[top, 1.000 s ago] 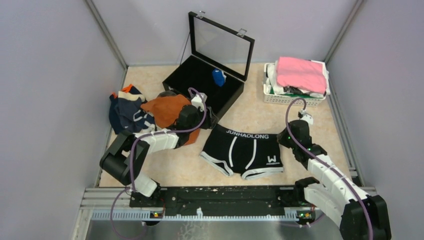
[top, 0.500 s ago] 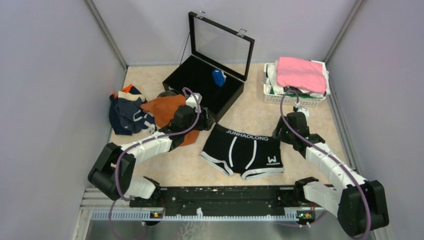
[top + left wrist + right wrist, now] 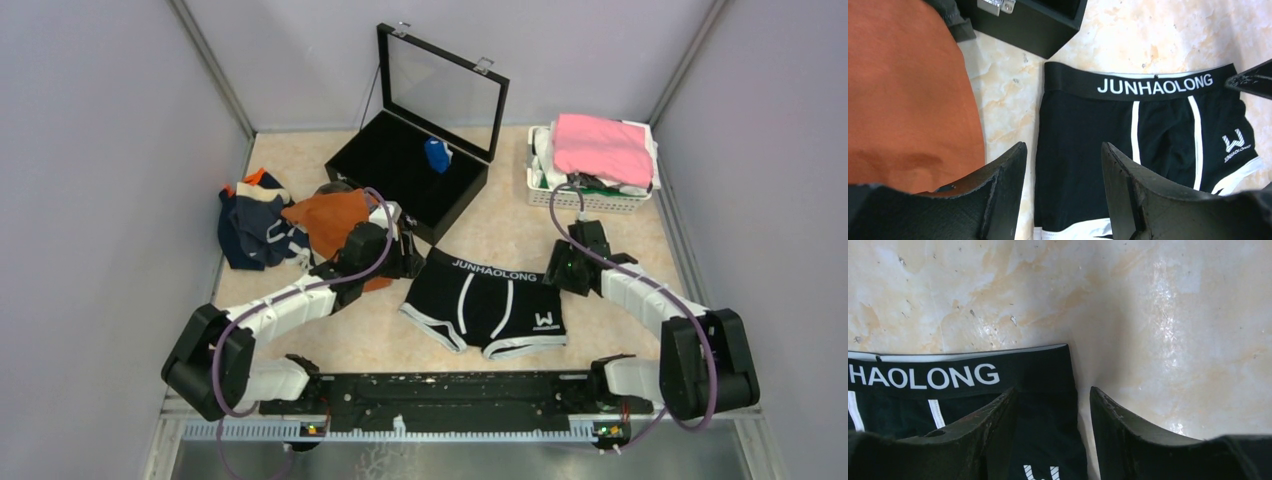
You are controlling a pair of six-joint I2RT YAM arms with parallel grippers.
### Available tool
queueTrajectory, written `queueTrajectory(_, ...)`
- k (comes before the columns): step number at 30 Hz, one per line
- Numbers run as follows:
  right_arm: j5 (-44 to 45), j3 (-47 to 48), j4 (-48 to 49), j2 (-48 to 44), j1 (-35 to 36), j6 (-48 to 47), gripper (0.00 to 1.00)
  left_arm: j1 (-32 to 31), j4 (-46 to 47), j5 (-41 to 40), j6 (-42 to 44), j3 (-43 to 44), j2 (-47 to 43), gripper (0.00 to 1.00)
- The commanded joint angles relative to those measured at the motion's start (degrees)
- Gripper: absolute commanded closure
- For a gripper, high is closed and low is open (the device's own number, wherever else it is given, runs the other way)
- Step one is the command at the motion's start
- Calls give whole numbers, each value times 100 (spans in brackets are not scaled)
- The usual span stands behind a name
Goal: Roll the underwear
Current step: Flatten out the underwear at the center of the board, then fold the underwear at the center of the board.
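Observation:
Black underwear (image 3: 487,306) with white trim and "JUNHAOLONG" on the waistband lies flat on the table's middle. My left gripper (image 3: 411,263) hovers open over its left waistband corner; in the left wrist view the cloth's left edge (image 3: 1083,150) runs between the fingers (image 3: 1009,172). My right gripper (image 3: 556,277) stands open over the right waistband corner, its fingers (image 3: 1108,415) straddling the cloth's right edge (image 3: 1048,377). Neither holds anything. More underwear sits at the left: a rust-orange pair (image 3: 335,220) and a navy heap (image 3: 255,225).
An open black box (image 3: 372,165) with a glass lid stands behind the underwear, a small blue roll (image 3: 437,155) inside it. A white basket (image 3: 590,198) at the back right holds a pink folded cloth (image 3: 603,147). Grey walls enclose the table.
The left arm moved level and the right arm reached down toward the waistband corners of the black underwear. The right gripper went from shut to open; the left opened a little wider.

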Motion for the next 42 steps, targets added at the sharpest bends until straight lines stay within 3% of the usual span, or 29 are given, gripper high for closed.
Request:
queueTrajectory(1,-93,253,277,177,-145,-67,48,-20,-166,-48,-11,59,69,37)
queueTrajectory(13,-307,23,867,505,-494,0,62,-36,-234,18,162,229,152,37)
queueTrajectory(30,-478,-55,173,13,-498,99,56,-38,-191,18,68,126,-2,37)
queueTrajectory(42,-612,-149,364,204,-494,81,60,-37,-197,33,134,173,61,37)
